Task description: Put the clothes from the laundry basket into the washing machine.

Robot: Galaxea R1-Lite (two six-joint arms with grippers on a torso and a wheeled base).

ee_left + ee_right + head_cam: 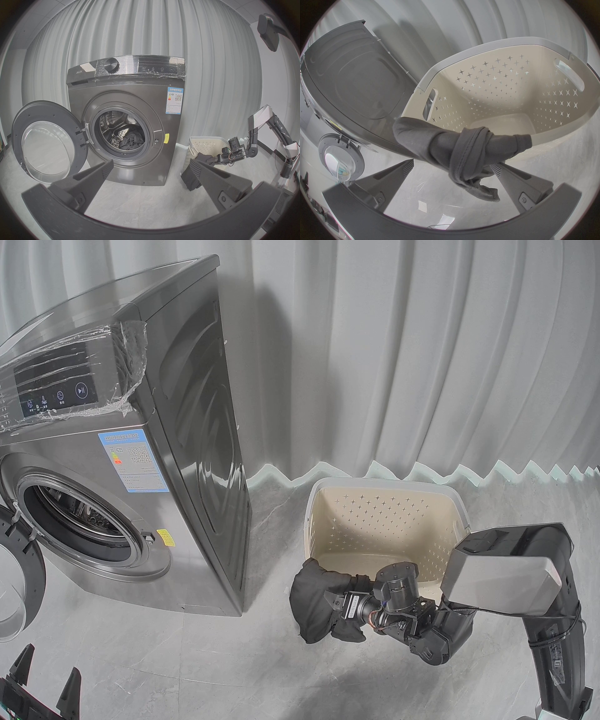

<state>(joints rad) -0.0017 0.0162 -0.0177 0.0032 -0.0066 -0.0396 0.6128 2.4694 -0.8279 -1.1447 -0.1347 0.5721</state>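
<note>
A: Where is the dark garment (462,147)?
B: It is in front of the laundry basket (500,42) near rim, long axis laid across the right gripper's (451,165) spread jaws; nothing is pinched. The left gripper (49,665), also spread, is nearer the washing machine (187,427).

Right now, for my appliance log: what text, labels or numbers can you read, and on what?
Blue label on the washing machine front: too small.
Yellow sticker on the same front: too small.
Control panel: symbols only, no readable words.
Brand mark: not quoted.
</note>
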